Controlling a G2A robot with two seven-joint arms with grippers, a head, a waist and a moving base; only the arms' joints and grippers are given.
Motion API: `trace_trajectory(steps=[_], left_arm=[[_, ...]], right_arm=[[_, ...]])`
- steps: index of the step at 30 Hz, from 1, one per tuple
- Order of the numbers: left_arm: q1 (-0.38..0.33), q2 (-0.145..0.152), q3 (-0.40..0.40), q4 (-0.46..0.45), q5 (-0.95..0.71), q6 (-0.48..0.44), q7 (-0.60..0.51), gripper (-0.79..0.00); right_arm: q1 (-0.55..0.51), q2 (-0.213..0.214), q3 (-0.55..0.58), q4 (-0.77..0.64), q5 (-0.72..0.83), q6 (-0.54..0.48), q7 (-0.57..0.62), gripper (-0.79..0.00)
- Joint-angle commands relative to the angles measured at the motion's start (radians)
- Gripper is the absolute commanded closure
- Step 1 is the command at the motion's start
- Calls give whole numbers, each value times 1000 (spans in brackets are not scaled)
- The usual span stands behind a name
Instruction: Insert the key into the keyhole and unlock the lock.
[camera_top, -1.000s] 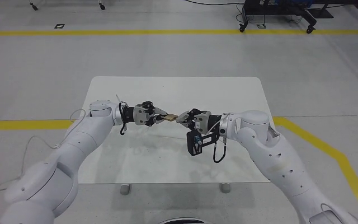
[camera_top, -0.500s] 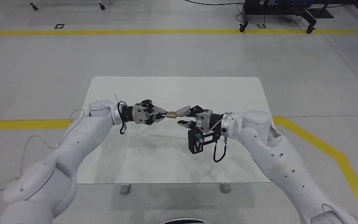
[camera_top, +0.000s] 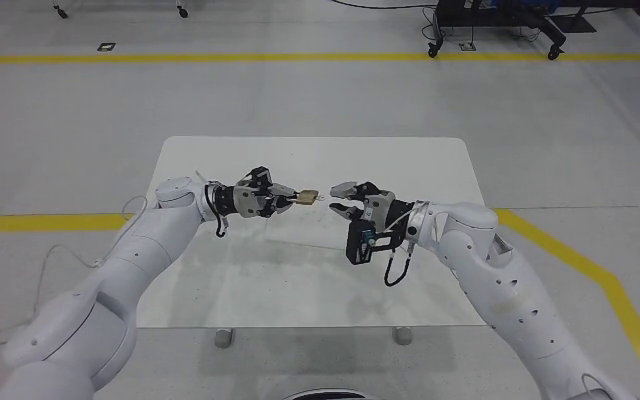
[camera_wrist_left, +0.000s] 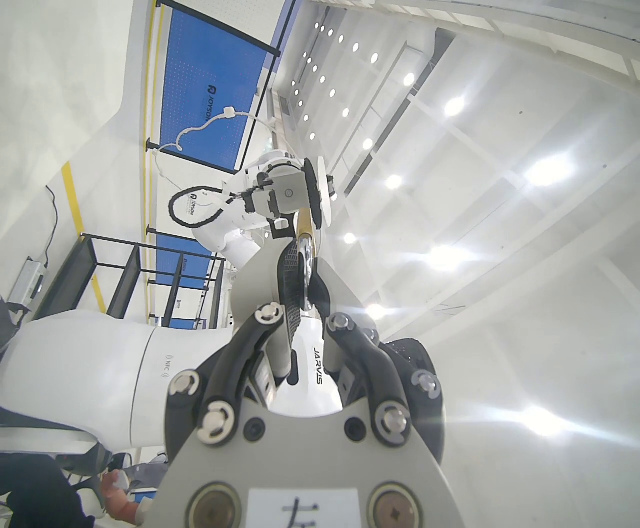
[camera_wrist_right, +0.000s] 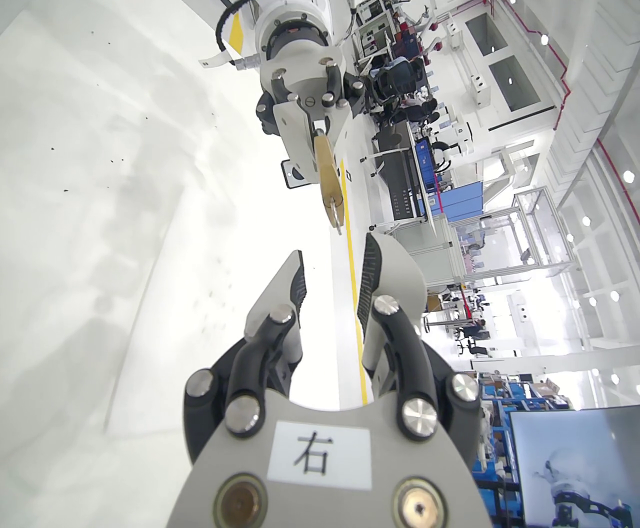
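Observation:
A brass padlock hangs in the air above the white table, with my left gripper shut on it. The left wrist view has the padlock edge-on beyond the left gripper. In the right wrist view a small silver key sticks out of the padlock at the end facing my right gripper. The right gripper stands open a short way to the right of the lock, apart from the key, with nothing between its fingers.
Both arms hover over the middle of the table, and I see nothing lying on its surface. A yellow floor line runs behind the table. Racks and workbenches stand far off in the room.
My right gripper has let go at the lock's end, opened, and drawn back to the right. The left gripper with the padlock has shifted slightly toward the table's far side.

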Motion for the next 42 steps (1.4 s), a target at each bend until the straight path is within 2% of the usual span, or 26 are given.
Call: trace_trajectory(steps=[1,16,18,19,24,28,30,32,38,42], left_arm=[[2,2,-1,-4,7,-18,0,0],[5,15,10,-33,54,-121,0,0],[6,17,9,-32,55,-138,0,0],[6,18,10,-30,58,-148,0,0],[5,18,9,-21,69,-206,0,0],[4,14,10,-12,66,-205,0,0],[3,13,8,-8,60,-207,0,0],[3,12,7,-7,57,-210,0,0],[3,10,2,-2,59,-236,0,0],[3,8,3,6,69,-247,0,0]], right_arm=[[2,0,-5,-6,-2,-1,10,-252],[36,-8,-51,14,29,-11,83,-123],[38,-8,-54,17,32,-10,83,-3],[38,-8,-55,18,33,-11,82,0],[37,-7,-58,27,40,-16,100,0],[40,-8,-61,35,49,-11,117,0],[37,-8,-59,37,56,-4,113,-219],[33,-6,-55,37,57,-1,106,-277],[18,-1,-55,17,37,2,102,-271],[19,-2,-67,10,34,-1,104,-215]])
